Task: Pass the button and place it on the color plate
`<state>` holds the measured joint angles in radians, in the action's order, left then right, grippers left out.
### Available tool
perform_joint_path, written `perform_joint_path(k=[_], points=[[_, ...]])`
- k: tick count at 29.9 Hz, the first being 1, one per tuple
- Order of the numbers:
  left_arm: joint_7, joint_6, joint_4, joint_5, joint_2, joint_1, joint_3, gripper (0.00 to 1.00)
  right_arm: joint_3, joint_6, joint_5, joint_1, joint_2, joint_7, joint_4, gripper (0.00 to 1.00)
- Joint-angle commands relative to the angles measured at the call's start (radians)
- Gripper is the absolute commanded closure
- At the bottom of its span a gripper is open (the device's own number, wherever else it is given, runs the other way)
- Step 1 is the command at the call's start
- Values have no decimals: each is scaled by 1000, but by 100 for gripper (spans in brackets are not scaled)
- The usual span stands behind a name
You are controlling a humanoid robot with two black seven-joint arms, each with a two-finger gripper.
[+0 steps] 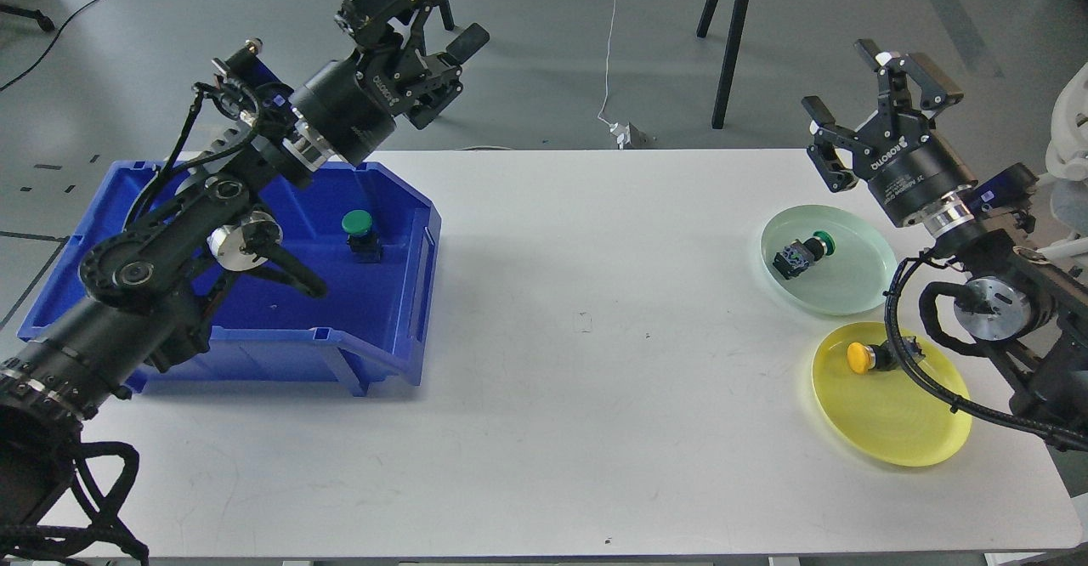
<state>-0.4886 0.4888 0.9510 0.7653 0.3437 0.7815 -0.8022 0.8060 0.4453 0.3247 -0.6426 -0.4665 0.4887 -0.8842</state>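
Our left gripper [425, 35], open and empty, hangs beyond the blue bin [399, 328]; the green button [359, 233] stands nearer us, below it

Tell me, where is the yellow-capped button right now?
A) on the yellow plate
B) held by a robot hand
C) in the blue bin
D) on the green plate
A: the yellow-capped button lies on its side on the yellow plate, while both grippers are raised, open and holding nothing.

Wide bare worktop [595, 336] between bin [391, 341] and plates [858, 281], bin walls around green button [358, 224], left arm [170, 251] over bin.
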Motion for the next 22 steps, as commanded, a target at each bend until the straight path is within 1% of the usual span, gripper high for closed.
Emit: perform_joint_path(k=[1,4,7,8,9,22], points=[[0,0,2,-67,73,-2,-18,19,15,43,-65,-44,57,0,-15,15],[0,0,2,-139,135,-10,-23,16,15,43,-102,-86,95,0,-15,7],[0,0,2,-173,179,-24,-23,15,21,43,-105,-107,130,0,-15,6],[0,0,2,-176,184,-30,-23,14,21,43,-104,-112,144,0,-15,2],[0,0,2,-178,186,-37,-23,14,22,43,-104,-118,158,0,-12,0],[0,0,9,-179,184,-48,-37,13,71,43,-104,-155,178,0,-10,0]])
